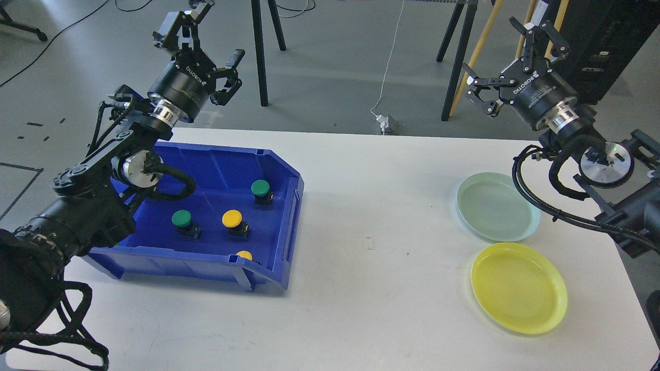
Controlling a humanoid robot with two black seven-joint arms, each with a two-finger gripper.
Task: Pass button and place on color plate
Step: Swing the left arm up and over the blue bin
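A blue bin [289, 206] on the left of the white table holds several buttons on black bases: a green button [260, 188], a second green button [181, 219], a yellow button [232, 218], and another yellow button [244, 255] half hidden by the bin's front wall. On the right lie a pale green plate [495, 206] and a yellow plate [518, 288], both bare. My left gripper [206, 38] hangs open above the bin's far left corner, holding nothing. My right gripper [508, 54] is open too, raised beyond the table's far right edge.
The white table [376, 216] stretches between bin and plates. Beyond its far edge stand black stand legs [260, 51], a yellow pole [472, 62] and a white cable with a plug [384, 122] on the floor. A black cabinet [608, 41] is at the far right.
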